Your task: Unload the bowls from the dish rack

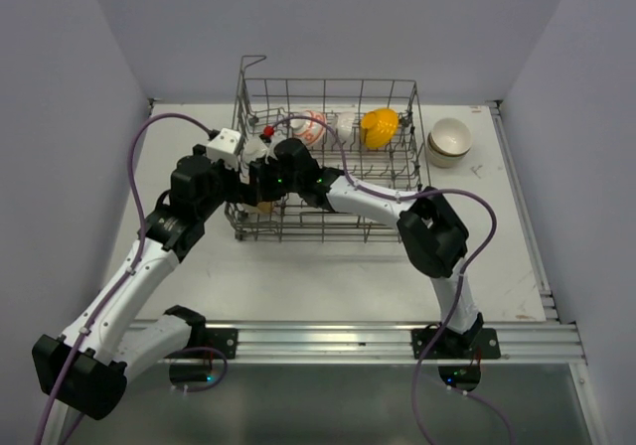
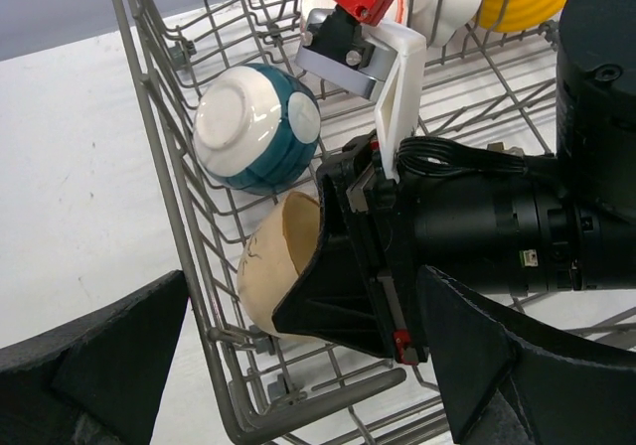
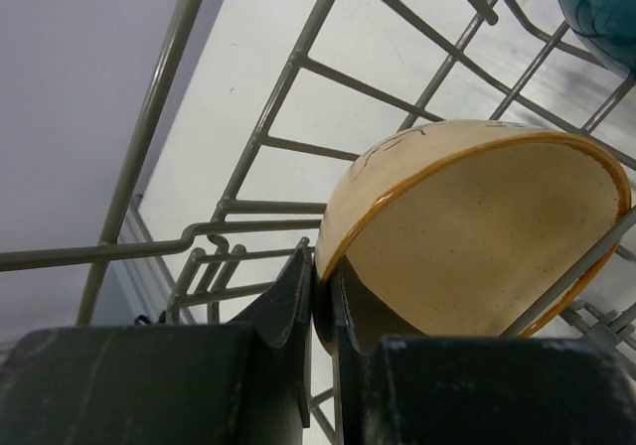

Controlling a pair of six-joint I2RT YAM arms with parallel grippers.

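Left hand (image 2: 303,301) hanging wide open, empty, over rack (image 1: 368,182) left end. Right hand (image 3: 320,286) pinching cream bowl (image 3: 477,236) rim, bowl sitting in near-left corner. Risk: thin rim grip slipping, or bowl snagging tines while lifting, knocking teal bowl (image 2: 258,127)

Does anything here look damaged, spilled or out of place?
The beige bowl in the near left corner of the dish rack has thin dark lines on its outside near the rim: cracks or decoration, I cannot tell. Nothing is spilled or visibly broken.

Right end effector (image 3: 320,278) pinched, left (image 2: 303,301) splayed
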